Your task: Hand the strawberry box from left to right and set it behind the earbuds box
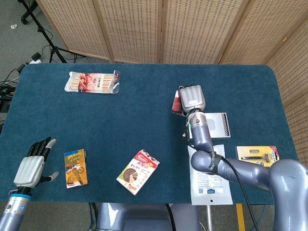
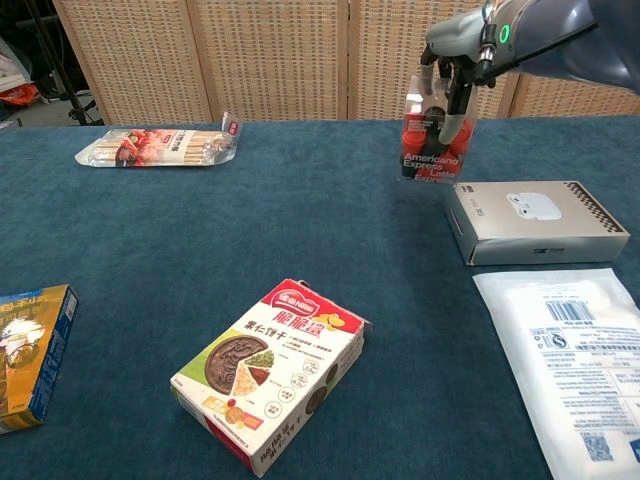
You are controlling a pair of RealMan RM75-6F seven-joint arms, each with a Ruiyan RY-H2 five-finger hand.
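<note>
Head view: the grey right hand (image 1: 192,98) covers nearly all of the clear red-filled strawberry box (image 1: 176,106); only a sliver shows at its left side. The hand and forearm also overlap the near-left corner of the white earbuds box with checkered edge (image 1: 217,123).

Chest view: fingers (image 2: 452,104) run down the strawberry box (image 2: 430,160) front, hiding part of the label. The box is off the blue table (image 2: 200,240). The white flat pouch (image 2: 568,365) is cut by the right and bottom edges, the blue-yellow snack box (image 2: 30,352) by the left edge. The grey left hand (image 1: 31,166) appears in the head view only.
</note>
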